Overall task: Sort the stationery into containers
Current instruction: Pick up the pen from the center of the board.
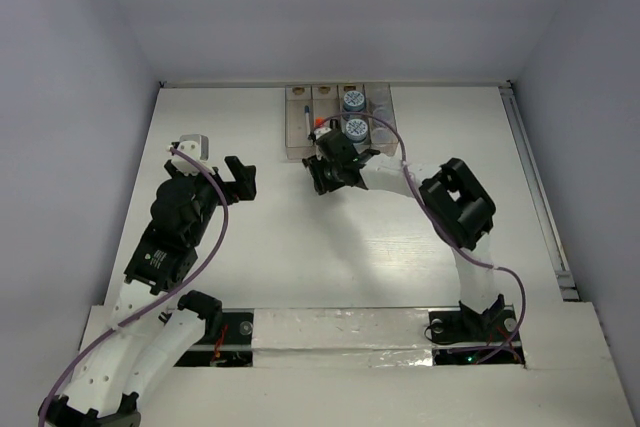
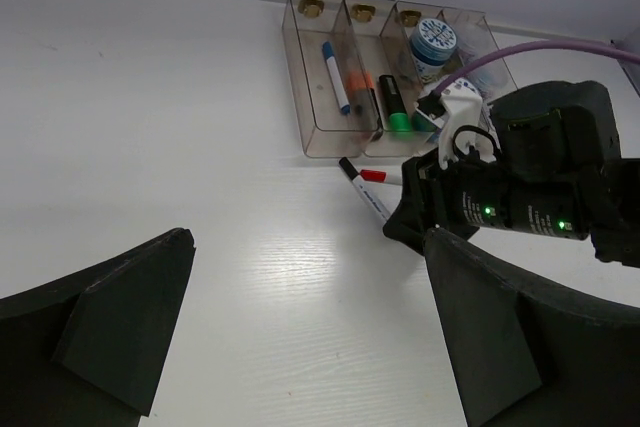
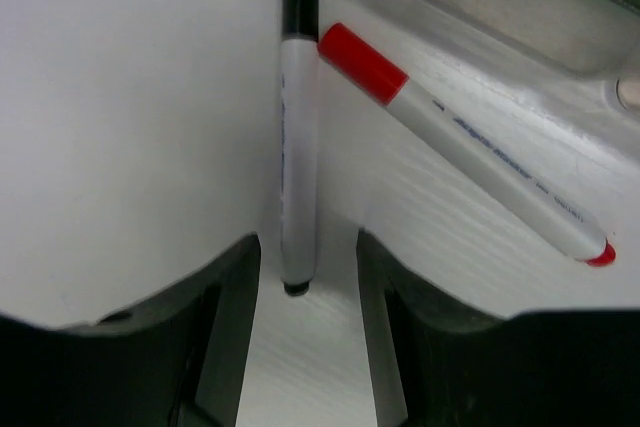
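The clear tray (image 2: 320,137) stands at the back centre of the table, and it also shows in the top view (image 1: 292,122). It holds a blue-capped pen (image 2: 335,77), an orange highlighter (image 2: 355,87), a green highlighter (image 2: 393,102) and two patterned-lid tubs (image 1: 352,101). A black-capped pen (image 3: 298,147) and a red-capped pen (image 3: 470,152) lie on the table just in front of it. My right gripper (image 3: 308,267) is open, low over the table, with the black-capped pen's rear end between its fingers (image 3: 235,287), untouched. My left gripper (image 2: 310,347) is open and empty, off to the left.
The right arm's body (image 2: 540,187) and its purple cable (image 2: 540,47) hang over the tray's right end. Enclosure walls run close behind the tray and along both sides. A metal rail (image 1: 535,197) lines the table's right edge.
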Available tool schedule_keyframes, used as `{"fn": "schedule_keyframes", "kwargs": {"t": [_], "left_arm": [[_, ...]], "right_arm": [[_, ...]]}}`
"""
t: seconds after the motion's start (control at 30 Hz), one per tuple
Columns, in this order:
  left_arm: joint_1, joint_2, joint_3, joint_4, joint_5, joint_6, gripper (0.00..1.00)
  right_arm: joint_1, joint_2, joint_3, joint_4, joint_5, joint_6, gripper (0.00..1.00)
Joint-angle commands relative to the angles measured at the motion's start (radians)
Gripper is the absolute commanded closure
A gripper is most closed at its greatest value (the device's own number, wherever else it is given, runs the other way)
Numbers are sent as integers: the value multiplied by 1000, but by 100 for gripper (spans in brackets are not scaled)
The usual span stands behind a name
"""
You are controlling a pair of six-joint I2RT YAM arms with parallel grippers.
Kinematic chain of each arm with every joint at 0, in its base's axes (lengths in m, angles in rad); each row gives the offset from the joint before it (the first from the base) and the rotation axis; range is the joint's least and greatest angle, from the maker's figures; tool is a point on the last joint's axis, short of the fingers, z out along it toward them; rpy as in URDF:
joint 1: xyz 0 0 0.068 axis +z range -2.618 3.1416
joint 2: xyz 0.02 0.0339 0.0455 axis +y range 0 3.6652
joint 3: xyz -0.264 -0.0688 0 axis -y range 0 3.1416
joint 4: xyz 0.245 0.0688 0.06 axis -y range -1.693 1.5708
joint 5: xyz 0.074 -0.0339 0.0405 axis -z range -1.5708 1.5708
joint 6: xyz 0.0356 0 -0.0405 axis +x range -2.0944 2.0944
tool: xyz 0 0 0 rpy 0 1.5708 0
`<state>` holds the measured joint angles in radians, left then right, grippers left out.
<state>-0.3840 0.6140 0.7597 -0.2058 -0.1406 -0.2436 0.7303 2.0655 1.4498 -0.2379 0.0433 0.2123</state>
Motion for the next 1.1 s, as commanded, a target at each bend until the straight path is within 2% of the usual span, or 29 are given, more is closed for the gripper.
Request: {"fn": "schedule_keyframes", "kwargs": {"t": [0.0,0.1,0.17,0.23,0.3,0.37,0.43,0.63,0.77,1.07], "left_arm": [[5,-2,-3,48,13,10,1],[5,-3,-2,51,16,10,1],[5,-5,-2,51,18,10,1],[5,-7,-3,51,19,10,1],[5,-7,-2,52,22,10,1],[5,-7,-2,51,22,10,1],[5,-8,-2,51,22,10,1],[5,-11,-3,51,19,10,1],[5,-11,-3,51,21,10,1],[5,-13,-3,49,21,10,1]], "right_arm": [[14,53,78,-8,4,-27,50],[24,114,115,-35,50,-42,53],[44,140,132,-57,76,-50,59],[53,154,155,-105,90,-51,71],[54,147,149,-107,60,-50,79],[54,130,133,-104,37,-39,93],[54,88,101,-84,-6,-22,100],[63,-91,21,15,-77,21,100],[63,-146,50,52,-62,35,100],[8,-9,296,110,127,124,100]]}}
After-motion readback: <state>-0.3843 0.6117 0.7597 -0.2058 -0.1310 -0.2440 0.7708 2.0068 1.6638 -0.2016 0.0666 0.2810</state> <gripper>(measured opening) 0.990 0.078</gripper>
